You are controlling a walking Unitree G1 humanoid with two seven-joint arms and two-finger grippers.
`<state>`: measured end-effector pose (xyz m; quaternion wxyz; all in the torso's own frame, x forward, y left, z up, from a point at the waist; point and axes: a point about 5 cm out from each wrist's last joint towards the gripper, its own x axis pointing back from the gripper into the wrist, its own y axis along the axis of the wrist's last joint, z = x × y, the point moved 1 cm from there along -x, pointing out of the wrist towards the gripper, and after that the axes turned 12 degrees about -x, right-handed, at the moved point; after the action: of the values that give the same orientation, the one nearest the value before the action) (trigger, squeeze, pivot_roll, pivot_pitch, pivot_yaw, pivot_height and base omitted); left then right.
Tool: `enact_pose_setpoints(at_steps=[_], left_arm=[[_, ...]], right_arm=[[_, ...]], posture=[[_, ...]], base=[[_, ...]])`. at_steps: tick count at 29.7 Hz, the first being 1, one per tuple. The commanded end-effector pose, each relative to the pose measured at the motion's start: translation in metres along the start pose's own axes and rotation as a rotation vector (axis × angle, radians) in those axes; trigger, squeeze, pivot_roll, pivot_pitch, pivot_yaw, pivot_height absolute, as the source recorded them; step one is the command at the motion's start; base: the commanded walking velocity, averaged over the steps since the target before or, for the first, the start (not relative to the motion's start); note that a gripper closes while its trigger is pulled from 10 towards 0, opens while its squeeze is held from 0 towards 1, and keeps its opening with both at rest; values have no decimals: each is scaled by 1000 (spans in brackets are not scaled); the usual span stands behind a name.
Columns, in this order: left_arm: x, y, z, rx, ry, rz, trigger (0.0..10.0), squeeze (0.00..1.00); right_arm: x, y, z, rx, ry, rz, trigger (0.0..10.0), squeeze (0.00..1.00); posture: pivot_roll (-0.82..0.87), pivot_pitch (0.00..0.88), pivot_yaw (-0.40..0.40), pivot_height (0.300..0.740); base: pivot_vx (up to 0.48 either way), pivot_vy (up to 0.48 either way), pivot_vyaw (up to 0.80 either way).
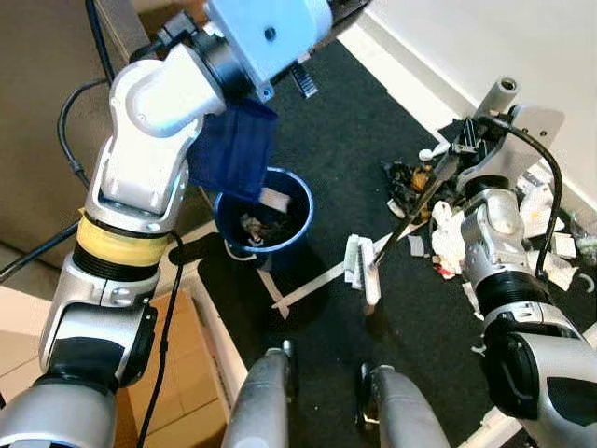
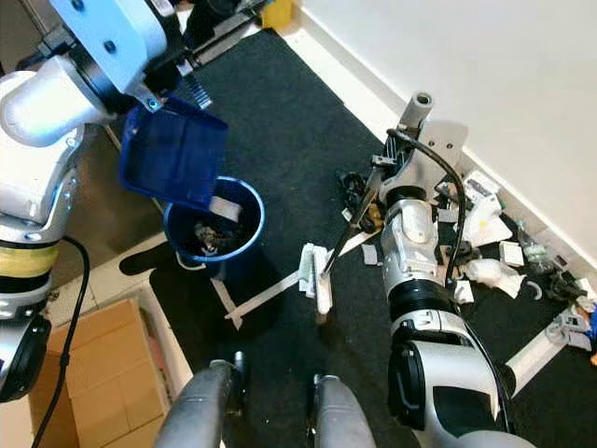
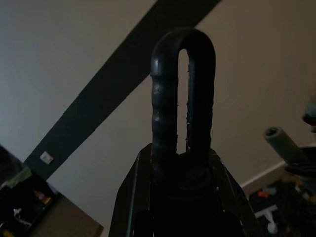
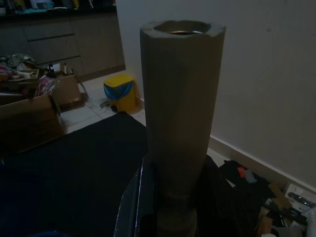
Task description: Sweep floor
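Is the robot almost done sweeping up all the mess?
Not yet. Some rubbish already lies in the blue bin. The left gripper holds the blue dustpan tipped over that bin, as if emptying it. The right gripper holds the broom, its head resting on the black mat. A big litter pile waits by the wall.

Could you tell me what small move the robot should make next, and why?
Probably right the dustpan and lower it beside the broom head: the left hand holds it tipped over the blue bin, debris already inside, while litter remains on the mat by the wall.
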<state>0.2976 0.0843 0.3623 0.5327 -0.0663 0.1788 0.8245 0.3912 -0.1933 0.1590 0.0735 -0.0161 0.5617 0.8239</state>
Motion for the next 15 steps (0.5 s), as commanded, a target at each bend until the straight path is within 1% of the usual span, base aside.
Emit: enact_pose_setpoints(at_steps=[1, 4, 6, 9, 10, 11, 12, 13, 14, 15], left_arm=[[2, 14, -1, -114, -44, -45, 10000, 0], [3, 14, -7, -100, -52, -47, 10000, 0], [3, 14, -7, -101, -52, -48, 10000, 0], [4, 12, -6, -73, -29, -39, 10000, 0], [5, 9, 1, -25, 23, -21, 10000, 0], [5, 9, 1, -25, 23, -21, 10000, 0], [6, 4, 13, 37, 108, 8, 10000, 0], [7, 1, 21, 80, 165, 28, 10000, 0], [9, -4, 34, 118, 244, 52, 10000, 0], [10, -6, 41, 137, 290, 65, 10000, 0]], right_arm=[[-1, 8, -1, 6, 1, -39, 10000, 0], [-1, 8, -2, 6, 1, -39, 10000, 0], [-1, 8, -2, 6, 0, -38, 10000, 0], [-1, 8, -2, 6, 1, -37, 10000, 0], [-1, 8, -2, 5, 1, -37, 10000, 0], [-1, 8, -2, 5, 1, -37, 10000, 0], [-1, 8, -1, 5, 1, -38, 10000, 0], [-1, 8, -1, 4, 1, -38, 10000, 0], [-1, 8, -1, 3, 2, -40, 10000, 0], [-1, 9, -1, 3, 2, -40, 10000, 0]], posture=[[120, 196, 16, 740], [121, 196, 14, 740], [121, 196, 14, 740], [121, 195, 14, 740], [120, 195, 15, 740], [120, 195, 15, 740], [119, 194, 15, 740], [119, 194, 15, 740], [118, 193, 15, 740], [118, 193, 15, 740]], base=[[0, 0, 0], [0, 0, 0], [0, 0, 0], [0, 0, 0], [0, 0, 0], [0, 0, 0], [0, 0, 0], [0, 0, 0], [0, 0, 0], [0, 0, 0]])
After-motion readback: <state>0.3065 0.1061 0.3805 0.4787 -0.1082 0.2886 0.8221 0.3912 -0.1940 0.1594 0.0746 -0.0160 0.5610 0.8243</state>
